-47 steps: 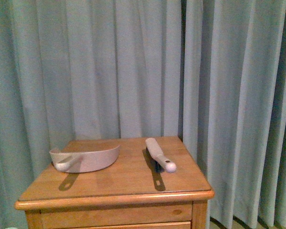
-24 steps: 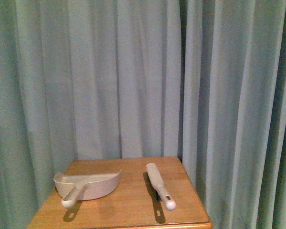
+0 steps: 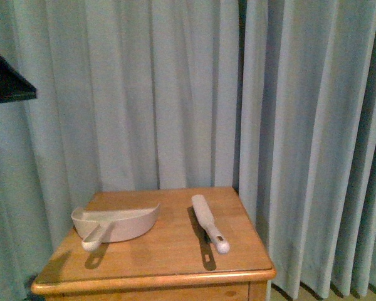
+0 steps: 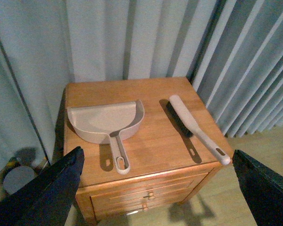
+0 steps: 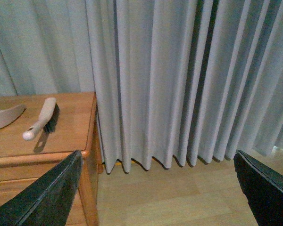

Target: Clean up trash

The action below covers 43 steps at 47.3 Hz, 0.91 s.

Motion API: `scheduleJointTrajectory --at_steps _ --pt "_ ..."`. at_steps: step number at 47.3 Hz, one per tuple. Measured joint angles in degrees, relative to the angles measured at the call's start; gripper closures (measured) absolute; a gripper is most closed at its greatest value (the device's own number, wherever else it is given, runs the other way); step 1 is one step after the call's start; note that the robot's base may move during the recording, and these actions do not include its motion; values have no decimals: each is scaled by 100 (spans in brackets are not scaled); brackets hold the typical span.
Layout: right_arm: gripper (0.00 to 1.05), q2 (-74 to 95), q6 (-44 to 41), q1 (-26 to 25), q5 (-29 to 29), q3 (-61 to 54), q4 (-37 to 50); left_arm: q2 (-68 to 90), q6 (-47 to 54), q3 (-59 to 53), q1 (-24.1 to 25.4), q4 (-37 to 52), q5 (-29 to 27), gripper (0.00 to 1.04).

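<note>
No crumpled white paper wad shows in any view. A pale pink dustpan [image 3: 122, 222] and a white-handled brush [image 3: 208, 221] lie on a wooden cabinet top [image 3: 169, 254]. In the left wrist view the dustpan [image 4: 106, 121] and brush [image 4: 195, 129] lie below my open, empty left gripper [image 4: 156, 154], which hovers above the cabinet's front edge. My right gripper [image 5: 158, 155] is open and empty, off the cabinet's right side over the floor, with the brush [image 5: 40, 122] to one side.
Grey-blue curtains [image 3: 194, 94] hang behind and right of the cabinet. The cabinet has drawers [image 4: 141, 195] in front. A grey round object [image 4: 19, 176] sits on the floor left of it. Wooden floor [image 5: 179, 193] lies to the right. A dark shape [image 3: 6, 78] shows upper left.
The front view has shifted: the cabinet first dropped lower in the picture, then rose a little. A dark shape has come in at the upper left. Dustpan and brush lie as before.
</note>
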Motion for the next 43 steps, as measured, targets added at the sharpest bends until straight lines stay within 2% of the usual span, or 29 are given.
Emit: scheduleJointTrajectory --at_steps 6,15,32,43 --pt "8 0 0 0 0 0 0 1445 120 763 -426 -286 -439 8" --pt "8 0 0 0 0 0 0 3163 166 1652 -686 -402 -1019 8" --pt "8 0 0 0 0 0 0 4907 144 3248 -778 -927 -1281 8" --pt "8 0 0 0 2 0 0 5941 262 4590 -778 -1799 -1320 8"
